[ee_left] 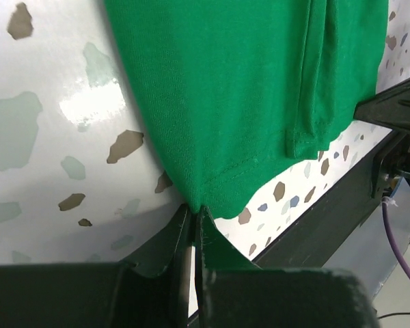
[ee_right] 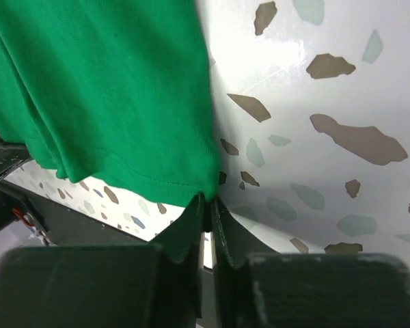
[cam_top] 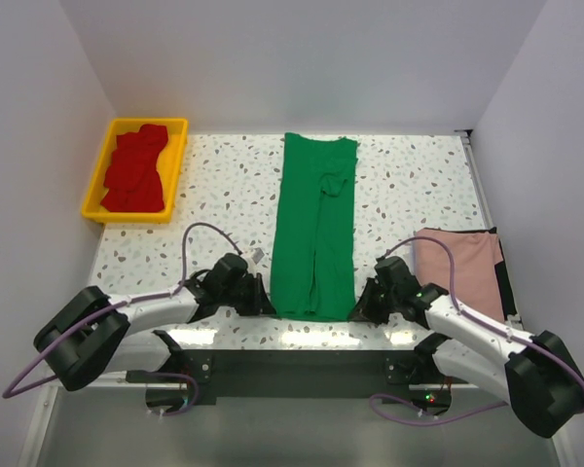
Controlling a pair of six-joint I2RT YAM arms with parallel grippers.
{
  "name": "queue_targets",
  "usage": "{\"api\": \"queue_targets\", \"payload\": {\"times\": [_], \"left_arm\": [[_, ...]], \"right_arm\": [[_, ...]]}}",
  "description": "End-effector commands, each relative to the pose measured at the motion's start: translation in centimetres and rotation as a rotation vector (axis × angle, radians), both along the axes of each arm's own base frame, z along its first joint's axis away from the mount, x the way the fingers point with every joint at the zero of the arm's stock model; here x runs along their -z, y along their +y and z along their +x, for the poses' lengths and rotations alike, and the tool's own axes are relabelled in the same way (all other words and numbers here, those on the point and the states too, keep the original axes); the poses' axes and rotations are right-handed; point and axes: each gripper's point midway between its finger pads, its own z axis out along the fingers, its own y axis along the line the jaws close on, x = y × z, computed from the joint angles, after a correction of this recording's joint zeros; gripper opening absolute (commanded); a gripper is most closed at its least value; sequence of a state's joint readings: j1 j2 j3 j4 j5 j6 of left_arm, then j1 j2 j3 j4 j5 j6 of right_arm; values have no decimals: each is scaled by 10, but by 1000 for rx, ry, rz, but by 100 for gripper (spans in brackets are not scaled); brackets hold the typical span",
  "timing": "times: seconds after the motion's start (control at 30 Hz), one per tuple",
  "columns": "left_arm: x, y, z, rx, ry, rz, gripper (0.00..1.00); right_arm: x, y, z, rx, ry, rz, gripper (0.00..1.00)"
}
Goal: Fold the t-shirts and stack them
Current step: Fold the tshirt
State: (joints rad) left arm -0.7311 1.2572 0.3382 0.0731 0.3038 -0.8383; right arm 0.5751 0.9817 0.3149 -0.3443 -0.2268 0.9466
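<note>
The green t-shirt [cam_top: 315, 229] lies in a long narrow strip down the middle of the speckled table, sleeves folded in. My left gripper [cam_top: 264, 305] is shut on its near left hem corner [ee_left: 197, 198]. My right gripper [cam_top: 357, 313] is shut on its near right hem corner [ee_right: 206, 190]. The hem lifts slightly at both corners. A folded pink t-shirt [cam_top: 457, 267] lies at the right edge, beside my right arm. Several red t-shirts [cam_top: 136, 167] sit crumpled in the yellow tray [cam_top: 174, 170] at the back left.
White walls enclose the table on three sides. A dark patch [cam_top: 507, 282] shows past the pink shirt at the right edge. The near table edge with a dark rail [ee_left: 328, 212] runs just on the near side of both grippers.
</note>
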Motion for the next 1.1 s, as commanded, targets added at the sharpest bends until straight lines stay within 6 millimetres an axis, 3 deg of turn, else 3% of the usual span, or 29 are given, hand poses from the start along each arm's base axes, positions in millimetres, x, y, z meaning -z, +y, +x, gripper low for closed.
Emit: {"api": "queue_targets", "payload": {"times": [0.0, 0.23, 0.37, 0.53, 0.67, 0.7, 0.73, 0.87, 0.93, 1.07], "left_arm": [[11, 7, -19, 14, 48, 46, 0], [0, 3, -39, 35, 53, 23, 0], [-13, -7, -48, 51, 23, 5, 0], [-28, -11, -37, 33, -23, 4, 0], [-49, -22, -14, 23, -99, 14, 0], [-62, -29, -3, 13, -126, 1, 0], [-58, -29, 2, 7, -117, 34, 0], [-80, -40, 40, -36, -157, 12, 0], [-82, -43, 55, -52, -147, -6, 0], [-101, -45, 103, -130, -186, -21, 0]], "right_arm": [[9, -13, -2, -19, -13, -78, 4], [-2, -13, -23, -99, 2, -36, 0], [-23, -13, -36, -138, -25, 17, 0], [-47, -9, -31, -147, -84, 52, 0], [-70, 1, -7, -131, -157, 62, 0], [-77, 5, 1, -125, -188, 73, 0], [-77, 5, 10, -107, -195, 51, 0], [-108, 16, 55, -33, -307, 39, 0], [-114, 22, 78, -11, -328, 8, 0], [-117, 31, 117, 5, -351, -62, 0]]}}
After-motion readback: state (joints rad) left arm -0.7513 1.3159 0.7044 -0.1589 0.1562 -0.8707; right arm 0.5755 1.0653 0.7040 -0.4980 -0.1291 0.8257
